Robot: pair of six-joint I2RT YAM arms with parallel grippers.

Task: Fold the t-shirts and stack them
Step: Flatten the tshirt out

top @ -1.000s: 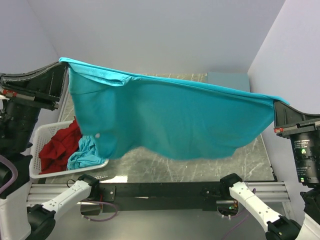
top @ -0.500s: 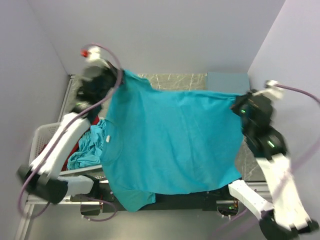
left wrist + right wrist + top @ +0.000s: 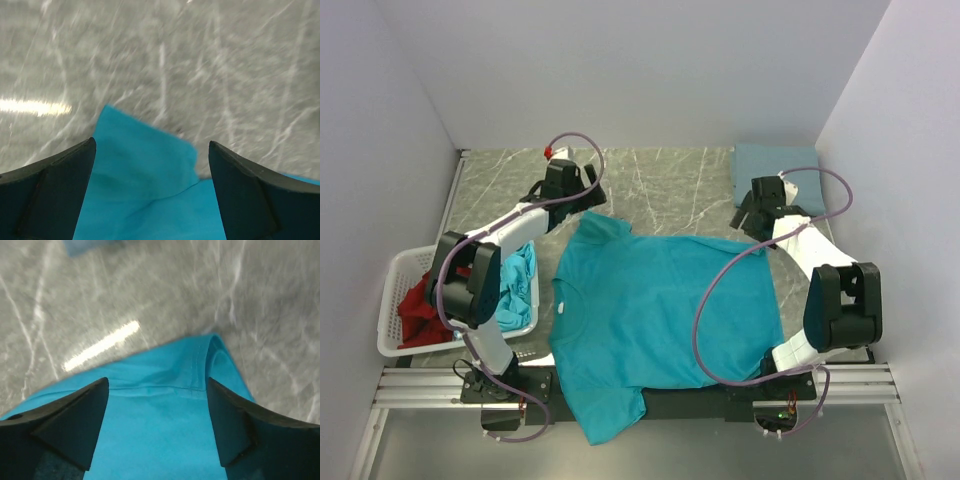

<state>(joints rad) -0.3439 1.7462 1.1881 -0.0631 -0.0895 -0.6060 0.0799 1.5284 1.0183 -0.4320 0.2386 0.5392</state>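
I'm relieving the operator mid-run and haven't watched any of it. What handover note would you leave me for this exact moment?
Left hand: open, holding nothing, over the far sleeve of the spread teal t-shirt.
Right hand: open, holding nothing, over that shirt's far hem corner.
Things: the spread shirt lies flat on the table, its near sleeve hanging over the front edge. A grey-blue shirt, apparently folded, sits at the far right corner. A red shirt and a second teal shirt lie crumpled in the white basket.
Done: one shirt spread out.
Left: fold it, stack it, then do the basket's two.
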